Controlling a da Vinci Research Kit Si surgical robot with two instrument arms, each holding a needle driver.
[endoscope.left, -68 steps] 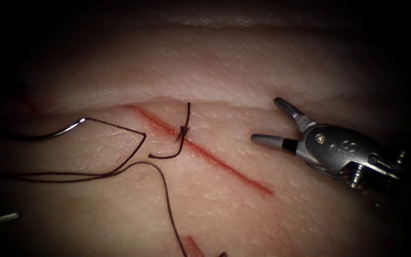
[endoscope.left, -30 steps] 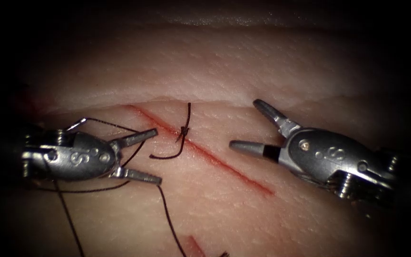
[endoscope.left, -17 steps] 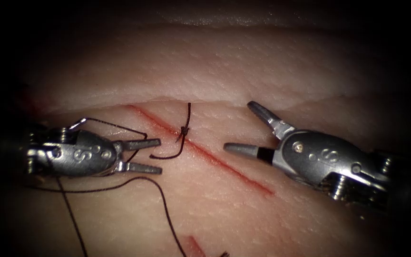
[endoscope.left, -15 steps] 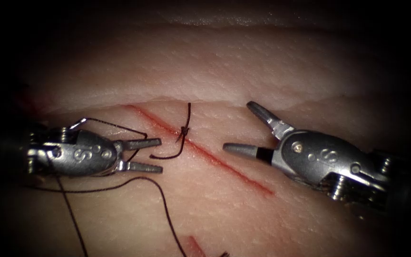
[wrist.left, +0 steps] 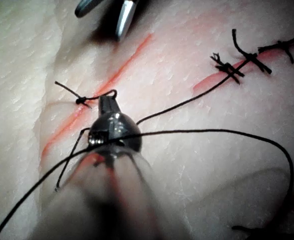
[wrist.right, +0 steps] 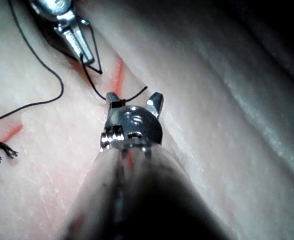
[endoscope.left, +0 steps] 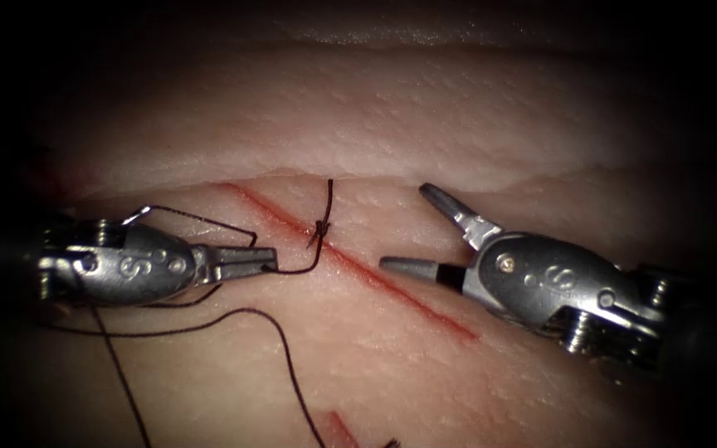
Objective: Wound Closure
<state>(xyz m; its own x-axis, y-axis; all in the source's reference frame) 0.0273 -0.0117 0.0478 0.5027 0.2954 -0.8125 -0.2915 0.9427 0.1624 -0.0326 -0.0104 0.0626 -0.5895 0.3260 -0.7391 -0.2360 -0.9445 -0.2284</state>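
In the endoscope view the left gripper [endoscope.left: 265, 260] is sitting on the left side of the cut [endoscope.left: 408, 299], its jaws pressed together on the tip of the loose end [endoscope.left: 309, 265] that is curling down from the knot [endoscope.left: 320, 227] tied across the cut. The right gripper [endoscope.left: 402, 228] is hovering on the right side of the cut with its jaws spread wide, holding nothing, one jaw pointing up and away and the other pointing at the cut. The needle [endoscope.left: 136, 216] is lying free on the tissue [endoscope.left: 458, 124] well left of the cut; part of its curve is showing above the left tool's body and the rest is hiding behind it, so whether any of it is in the tissue cannot be told. The thread [endoscope.left: 284, 348] is trailing from it in slack loops over the tissue below the left tool. The left wrist view is showing the left gripper [wrist.left: 106, 102] clamped on the loose end just beside the knot, with the right gripper [wrist.left: 105, 11] spread beyond it, and it adds a second cut [wrist.left: 207, 82] carrying finished stitches [wrist.left: 227, 66]. The right wrist view is showing the right gripper [wrist.right: 134, 100] gaping over the cut and the left gripper [wrist.right: 84, 50] closed on the dark strand.
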